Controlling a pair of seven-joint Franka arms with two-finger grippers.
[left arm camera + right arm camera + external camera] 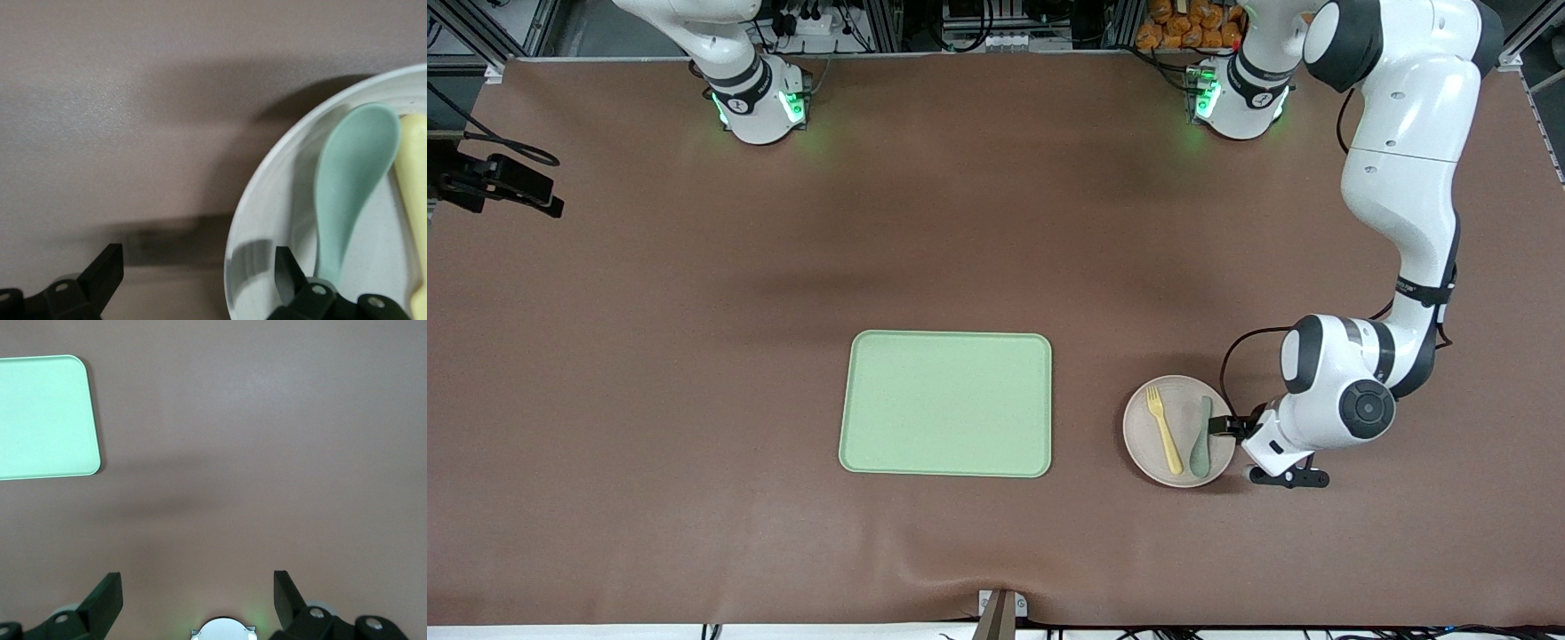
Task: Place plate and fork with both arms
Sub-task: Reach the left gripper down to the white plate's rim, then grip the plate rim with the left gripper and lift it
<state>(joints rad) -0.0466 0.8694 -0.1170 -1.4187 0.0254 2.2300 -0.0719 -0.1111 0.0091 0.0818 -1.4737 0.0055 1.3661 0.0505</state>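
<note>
Lower part of the frame, toward the left arm's end of the tabletop [694, 356]: the plate [1184, 428] lies flat, carrying the fork [1164, 430] and a spoon [1200, 441] side by side, both lengthwise on its floor and within its rim. The left pincer [1223, 427] sits low at the plate's edge on the side away from the tray. In the left wrist view its fingers stand apart and straddle the rim, one above the plate's floor close to the spoon's handle, the other above bare tabletop. This placement suits a pinch on the rim, probably to carry plate and cutlery together; nothing is clamped yet.

Lower middle of the frame: the tray [945, 404] lies flat and bare, well apart from the plate, its long sides parallel to the lower edge of the frame. The strip of tabletop between tray and plate holds no objects, so a path to the tray looks unobstructed. The shallow rim gives little to grip, and a tilt could slide the cutlery off.

Upper edge of the frame: both bases. The right arm waits, rising out of the frame; the right pincer [197, 587], fingers apart and holding nothing, hangs above bare tabletop near its own base, with two tray corners visible.
</note>
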